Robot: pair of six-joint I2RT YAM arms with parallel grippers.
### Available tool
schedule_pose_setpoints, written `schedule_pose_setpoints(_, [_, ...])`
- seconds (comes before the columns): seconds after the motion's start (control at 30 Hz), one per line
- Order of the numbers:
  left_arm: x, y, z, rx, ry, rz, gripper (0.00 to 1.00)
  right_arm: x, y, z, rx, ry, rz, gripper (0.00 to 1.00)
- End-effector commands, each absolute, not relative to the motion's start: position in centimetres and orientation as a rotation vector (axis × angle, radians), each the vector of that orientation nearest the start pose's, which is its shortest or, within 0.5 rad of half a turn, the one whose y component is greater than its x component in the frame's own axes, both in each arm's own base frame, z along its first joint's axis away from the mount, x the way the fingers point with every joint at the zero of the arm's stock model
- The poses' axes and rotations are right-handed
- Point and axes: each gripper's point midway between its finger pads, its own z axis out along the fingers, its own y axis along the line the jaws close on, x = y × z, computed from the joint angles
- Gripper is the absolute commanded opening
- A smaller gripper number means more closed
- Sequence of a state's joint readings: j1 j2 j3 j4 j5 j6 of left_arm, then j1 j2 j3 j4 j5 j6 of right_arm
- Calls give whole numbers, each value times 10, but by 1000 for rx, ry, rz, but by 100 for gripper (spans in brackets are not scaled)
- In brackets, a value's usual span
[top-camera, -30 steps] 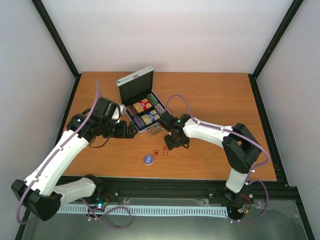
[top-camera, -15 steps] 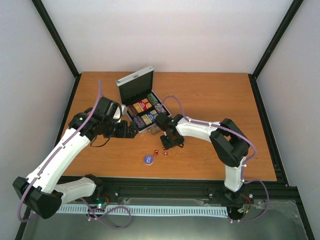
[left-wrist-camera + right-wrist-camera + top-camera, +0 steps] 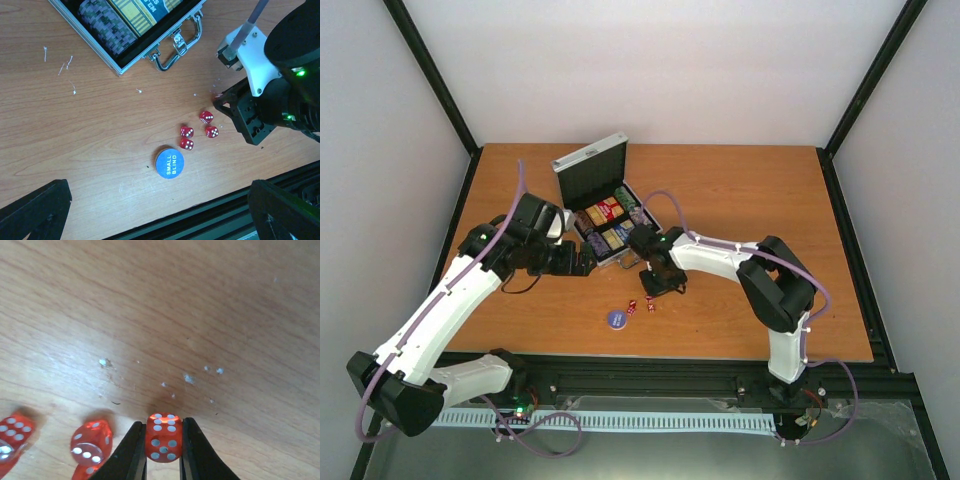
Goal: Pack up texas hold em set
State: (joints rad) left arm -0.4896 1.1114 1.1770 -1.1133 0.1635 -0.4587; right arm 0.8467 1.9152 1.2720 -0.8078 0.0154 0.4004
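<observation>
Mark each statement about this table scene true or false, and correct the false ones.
1. The right gripper pinches a red translucent die. True.
2. The blue round disc lies inside the silver metal case. False: it lies on the wooden table, outside the case.
3. The case's lid stands open. True.
4. The left gripper is shut on the disc. False: it is open and empty.
5. Four loose red dice lie beside the disc. True.

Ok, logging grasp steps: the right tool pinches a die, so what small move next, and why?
Probably lift straight up: the right tool pinches one red die on the table, other dice close beside it, and the case stands open.
</observation>
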Motion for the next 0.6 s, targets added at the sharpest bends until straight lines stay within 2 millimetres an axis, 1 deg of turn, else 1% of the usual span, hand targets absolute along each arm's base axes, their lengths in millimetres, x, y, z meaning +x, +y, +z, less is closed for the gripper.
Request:
schedule_pose_setpoints(0.0, [226, -150, 227, 103, 2653, -545, 100, 261, 286, 47, -687, 2903, 89, 3])
schedule_pose_setpoints(0.07, [226, -150, 229, 103, 2648, -547, 100, 275, 293, 67, -675, 2855, 113, 3])
schedule_pose_setpoints(0.13, [224, -149, 231, 99, 2641, -546, 100, 293, 302, 85, -645, 2811, 152, 3])
schedule_pose_setpoints(0.23, [223, -147, 232, 95, 2636, -546, 100, 327, 320, 103, -609, 2759, 248, 3])
schedule_pose_setpoints(0.47, [221, -146, 236, 79, 2626, -549, 100, 396, 374, 113, -597, 2643, 427, 3])
schedule_pose_setpoints(0.57, [221, -146, 236, 71, 2621, -559, 100, 419, 389, 112, -587, 2613, 467, 3])
